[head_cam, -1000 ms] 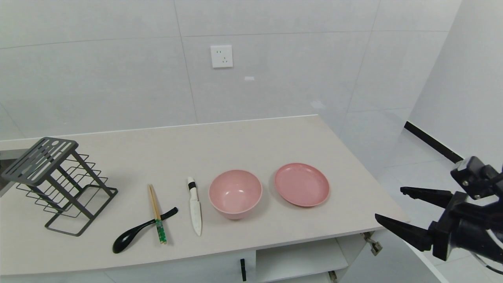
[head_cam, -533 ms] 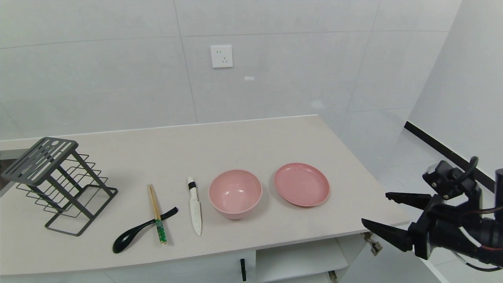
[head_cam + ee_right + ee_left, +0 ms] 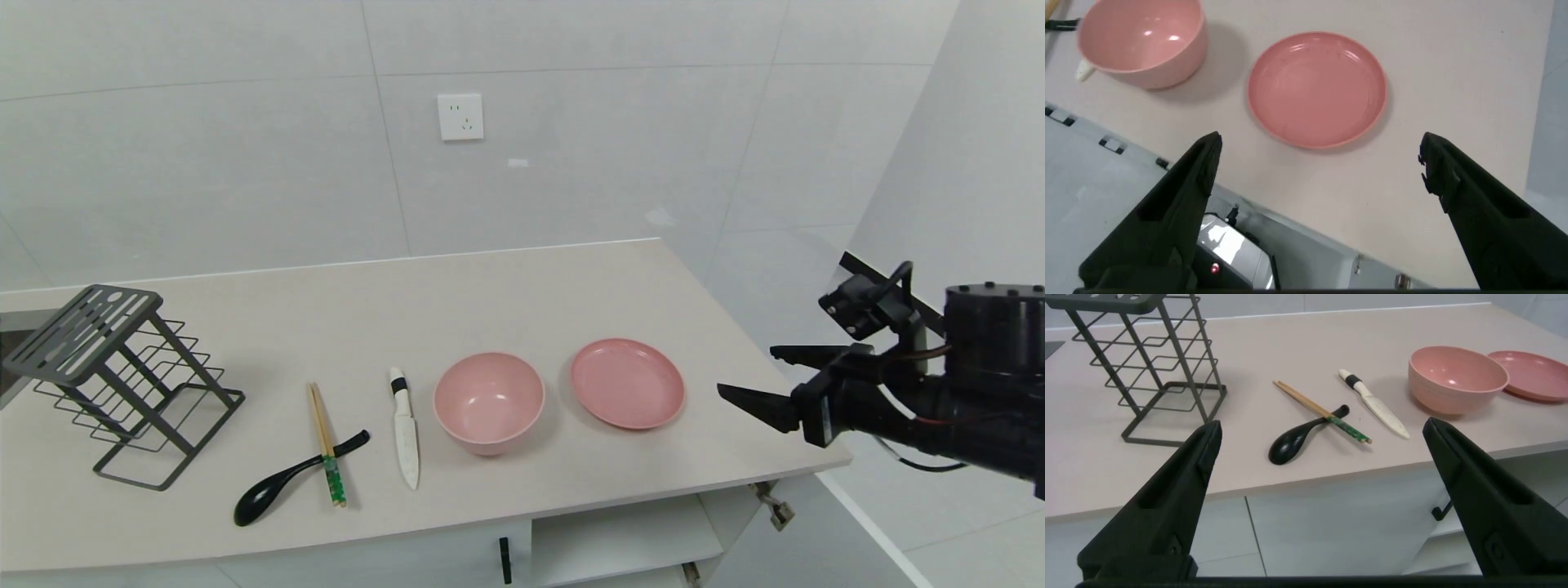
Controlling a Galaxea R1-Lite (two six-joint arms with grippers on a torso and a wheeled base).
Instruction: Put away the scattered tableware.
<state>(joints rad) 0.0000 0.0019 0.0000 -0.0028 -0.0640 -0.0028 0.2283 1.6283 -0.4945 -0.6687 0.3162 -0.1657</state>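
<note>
Left gripper [image 3: 1320, 433] open, empty, off the bench [image 3: 531, 302] front edge. Right gripper [image 3: 747, 371] spread wide, empty, right of frame at the bench's end. Plate [image 3: 627, 383] lies flat just left of it, centre-right. Right arm nearer.

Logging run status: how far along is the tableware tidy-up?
Done: nothing; the wire rack holds no tableware. In hand: nothing; left gripper and right gripper are both open and empty, the right hovering off the countertop edge near the pink plate. To do: plate, pink bowl, knife, chopsticks and black spoon all lie on the countertop.
</note>
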